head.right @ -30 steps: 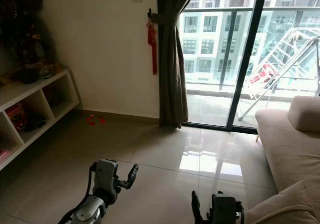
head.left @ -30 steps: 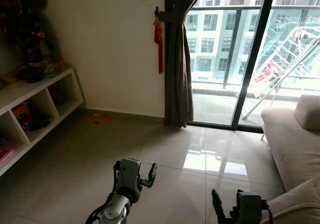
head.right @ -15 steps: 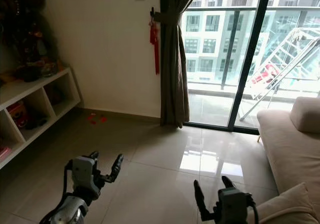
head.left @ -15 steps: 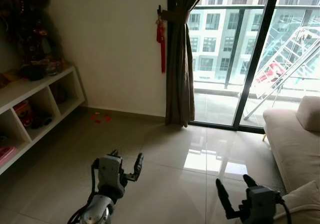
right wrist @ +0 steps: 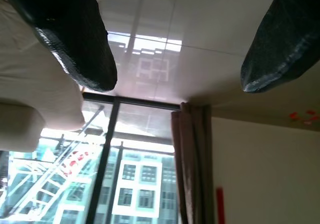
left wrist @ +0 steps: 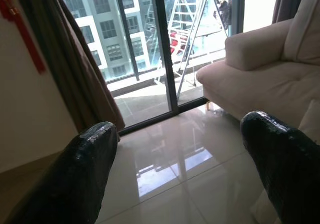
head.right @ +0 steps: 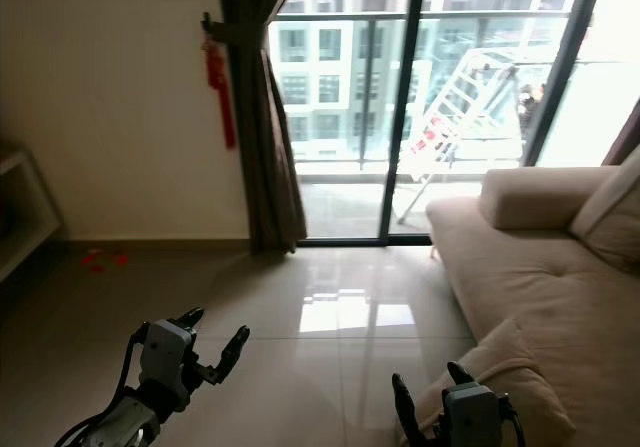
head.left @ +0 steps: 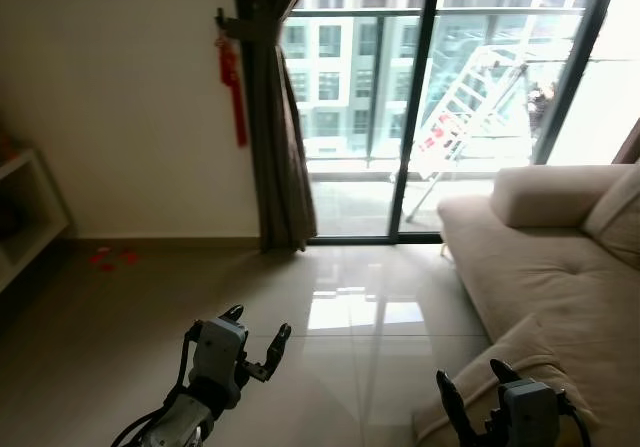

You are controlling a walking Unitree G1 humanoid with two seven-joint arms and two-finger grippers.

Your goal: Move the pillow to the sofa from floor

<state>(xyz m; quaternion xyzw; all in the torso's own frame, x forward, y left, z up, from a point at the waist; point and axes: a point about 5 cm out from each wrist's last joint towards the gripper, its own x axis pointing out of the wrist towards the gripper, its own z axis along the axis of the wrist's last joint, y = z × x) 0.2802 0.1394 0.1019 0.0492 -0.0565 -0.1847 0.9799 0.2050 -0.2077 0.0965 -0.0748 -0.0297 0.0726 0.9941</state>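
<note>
Against the sofa (head.left: 545, 257) front, pillow (head.left: 520, 362) beside right end effector (head.left: 478, 409), spread wide, empty; left end effector (head.left: 255, 339) likewise. Corner-only grasp risks slippage.

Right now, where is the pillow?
In the left eye view the pillow lies low on the robot's right, against the sofa front, with the right hand open just before it.
</note>
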